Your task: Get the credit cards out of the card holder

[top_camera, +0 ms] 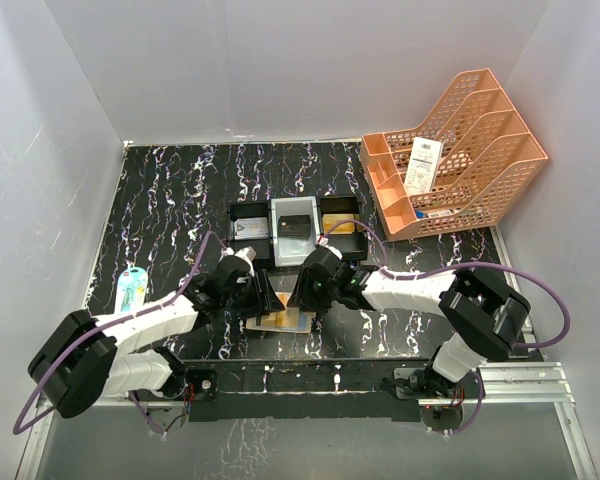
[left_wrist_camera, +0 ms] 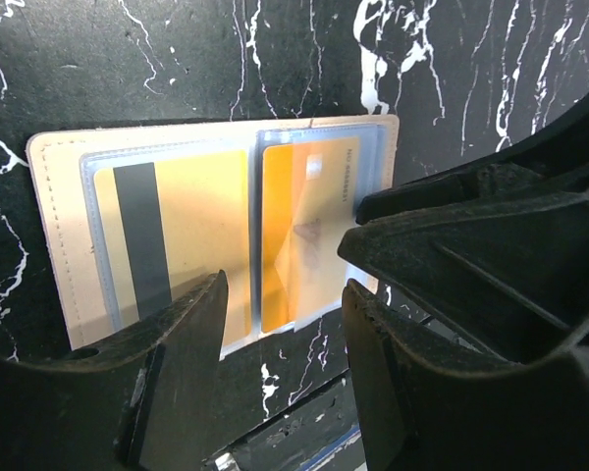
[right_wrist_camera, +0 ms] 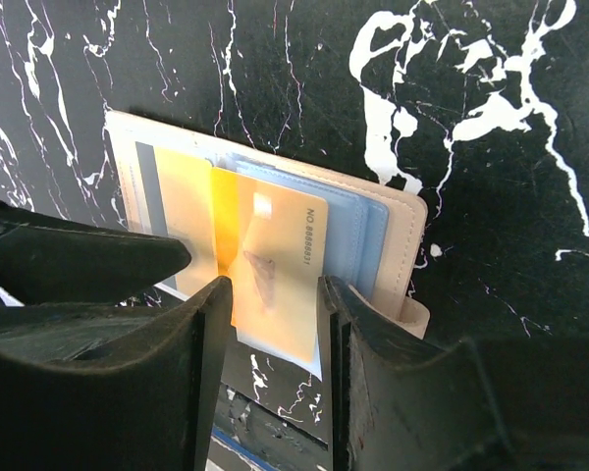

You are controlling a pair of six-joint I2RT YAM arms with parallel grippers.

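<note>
left gripper (left_wrist_camera: 285, 304), jaws apart, is moving over the card holder (left_wrist_camera: 54, 226) toward the gold card while right gripper (right_wrist_camera: 275, 294), jaws flanking the half-out gold card (right_wrist_camera: 275, 245), clamp unclear, seems to steady the holder.

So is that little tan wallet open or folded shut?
Open. The card holder lies spread flat, both inner halves facing up, with gold cards showing in its clear slots.

The top camera is fixed high behind the arm bases (top_camera: 195, 383), which sit at 6 o'clock in its view. It faces down and forward over the whole worktop (top_camera: 160, 200). The wrist cameras look steeply down at close range, one past the left hand (left_wrist_camera: 285, 304) and one past the right hand (right_wrist_camera: 273, 294). All three views share the open card holder (left_wrist_camera: 54, 226). Each wrist view also shows the opposite hand: at 3 o'clock in the left view, at 9 o'clock in the right.
</note>
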